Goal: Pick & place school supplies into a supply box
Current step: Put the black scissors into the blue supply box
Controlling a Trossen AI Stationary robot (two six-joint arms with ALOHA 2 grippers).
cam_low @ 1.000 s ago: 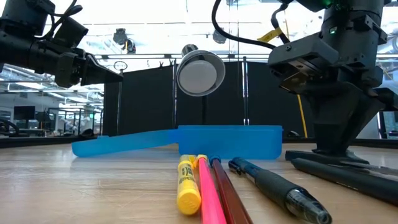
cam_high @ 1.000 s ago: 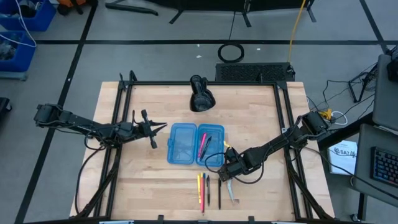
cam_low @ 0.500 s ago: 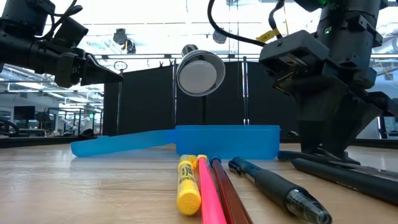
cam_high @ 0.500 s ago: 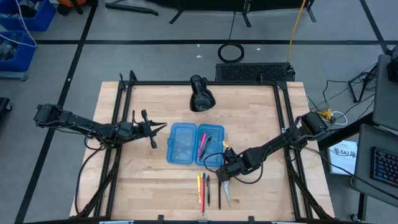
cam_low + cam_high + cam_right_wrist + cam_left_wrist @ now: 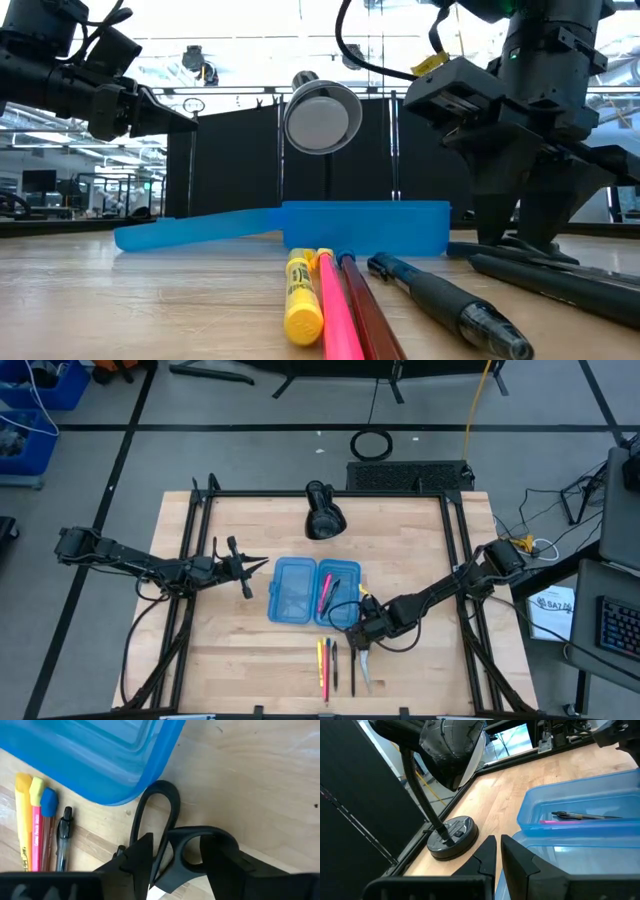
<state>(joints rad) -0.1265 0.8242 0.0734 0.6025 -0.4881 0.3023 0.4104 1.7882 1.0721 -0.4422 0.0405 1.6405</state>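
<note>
The blue translucent supply box [image 5: 315, 593] lies open on the table, with a pink pen and a black pen [image 5: 328, 592] in its right half. Yellow, pink, red and black pens [image 5: 332, 665] lie side by side near the front edge. The black-handled scissors [image 5: 364, 662] lie flat beside them, blades toward the near edge. My right gripper [image 5: 362, 635] is open and low over the scissors' handles [image 5: 170, 820], pointing down. My left gripper [image 5: 255, 565] is shut and empty, held above the table left of the box. My right gripper comes from above with its fingers apart. One handle loop of the scissors [image 5: 200, 837] lies between them, and one finger [image 5: 140, 855] stands by the other loop. The scissors lie flat on the table. I cannot tell whether the fingers press the handle.
A black desk lamp [image 5: 322, 512] stands at the far middle of the table, its head showing behind the box in the low view [image 5: 322, 115]. Black frame rails [image 5: 190, 590] run along the table's left and right sides. Bare wood lies at the near left.
My right gripper has gone a little toward the table's left edge over the scissors' handles. The scissors have turned slightly on the table, their blades swinging toward the row of pens.
</note>
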